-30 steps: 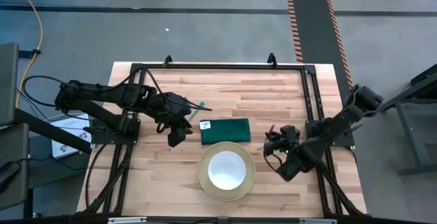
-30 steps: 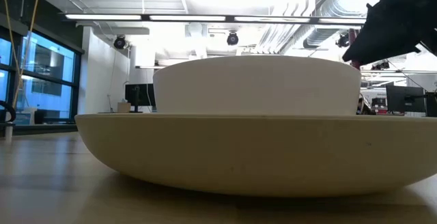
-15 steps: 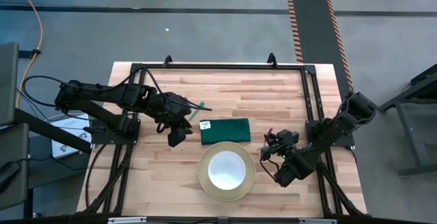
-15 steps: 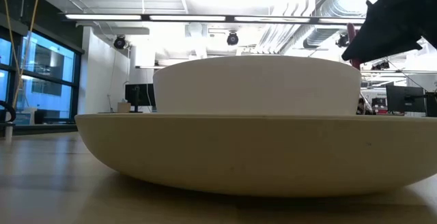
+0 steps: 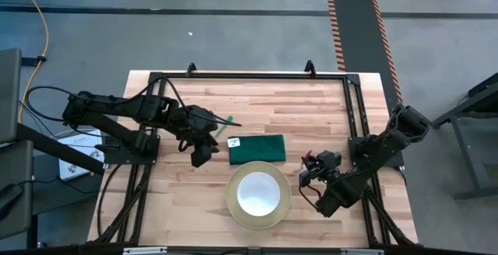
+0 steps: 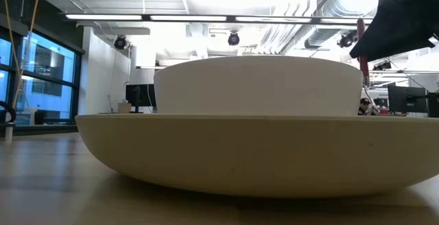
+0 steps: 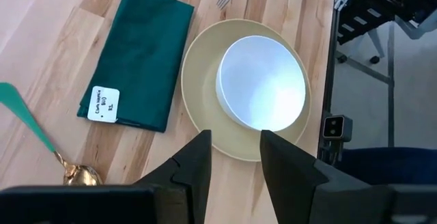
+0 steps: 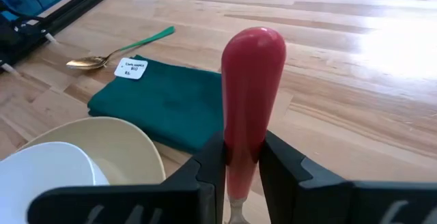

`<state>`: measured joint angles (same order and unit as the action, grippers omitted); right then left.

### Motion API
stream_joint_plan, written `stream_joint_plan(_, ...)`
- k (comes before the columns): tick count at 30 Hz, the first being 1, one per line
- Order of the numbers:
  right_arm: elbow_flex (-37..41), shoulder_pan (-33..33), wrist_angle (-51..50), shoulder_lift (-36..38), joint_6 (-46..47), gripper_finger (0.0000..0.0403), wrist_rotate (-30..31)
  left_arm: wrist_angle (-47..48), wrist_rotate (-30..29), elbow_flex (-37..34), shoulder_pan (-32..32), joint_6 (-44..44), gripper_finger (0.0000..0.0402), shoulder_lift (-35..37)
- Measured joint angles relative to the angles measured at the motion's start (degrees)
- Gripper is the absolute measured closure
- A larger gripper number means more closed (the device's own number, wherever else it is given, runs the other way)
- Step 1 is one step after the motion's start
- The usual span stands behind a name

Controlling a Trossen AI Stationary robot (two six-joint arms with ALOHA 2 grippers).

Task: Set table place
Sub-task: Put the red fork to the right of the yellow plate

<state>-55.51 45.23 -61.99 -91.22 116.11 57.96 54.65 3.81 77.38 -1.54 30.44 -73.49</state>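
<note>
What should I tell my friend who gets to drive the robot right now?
Right gripper: shut on the fork, held above the table just right of the plate.
Left gripper: open, waiting left of the napkin.
Done: bowl sits on the plate; napkin lies flat behind it; spoon lies beside the napkin.
Left: lay the fork down, then probably move the spoon into place.

The wooden table (image 5: 311,107) carries a plate (image 5: 232,202). A green napkin (image 5: 257,148) and a spoon (image 7: 41,142) lie beside it

An open-plan lab or office; ceiling light strips (image 6: 206,17), exposed ducts (image 6: 329,19), desk monitors (image 6: 140,96).
</note>
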Motion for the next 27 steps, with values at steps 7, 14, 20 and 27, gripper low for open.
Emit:
stream_joint_plan(7, 0.0, 1.2, 0.4, 0.0, 0.0, 0.0345, -0.6, 0.0, 0.0, 0.0, 0.0, -0.1, 0.0287, 0.0)
stream_joint_plan(14, 0.0, 2.3, 1.4, -0.1, 0.9, 0.0313, -3.5, 0.6, 0.0, 0.0, 0.0, -0.1, 0.0287, 0.0)
stream_joint_plan(20, 0.0, 3.6, 3.9, -0.1, 0.4, 0.0307, -2.9, 0.8, 0.0, 0.0, 0.0, -0.1, 0.0287, 0.0)
stream_joint_plan(27, 0.0, 4.5, 4.6, -0.1, 0.8, 0.0306, -2.9, 0.8, 0.0, 0.0, 0.0, -0.1, 0.0287, 0.0)
